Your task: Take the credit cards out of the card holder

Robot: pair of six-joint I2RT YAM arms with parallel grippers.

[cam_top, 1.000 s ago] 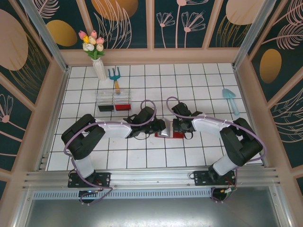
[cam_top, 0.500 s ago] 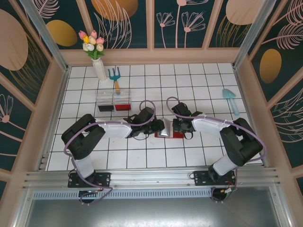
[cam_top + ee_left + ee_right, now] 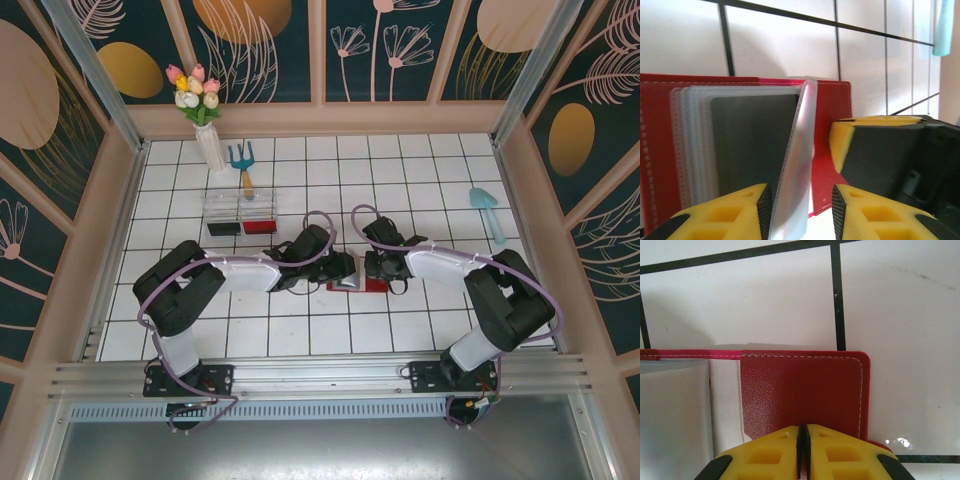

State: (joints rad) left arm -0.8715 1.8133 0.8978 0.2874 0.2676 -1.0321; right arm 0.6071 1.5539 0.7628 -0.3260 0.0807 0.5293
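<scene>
Tiled table (image 3: 740, 300) | card holder (image 3: 800, 390) between hands | right hand (image 3: 802, 432) clamps its edge | left hand (image 3: 799, 200) half-open astride clear sleeve (image 3: 798, 160)

- Both arms are folded inward from their bases, elbows turned outward, and the wrists are set close together over the middle of the worktop.
- The left gripper (image 3: 801, 202) is angled low, its jaws parted with a clear gap between them.
- The right gripper (image 3: 802, 432) is positioned just beside it, jaws pressed together so that only a thin seam is seen.
</scene>
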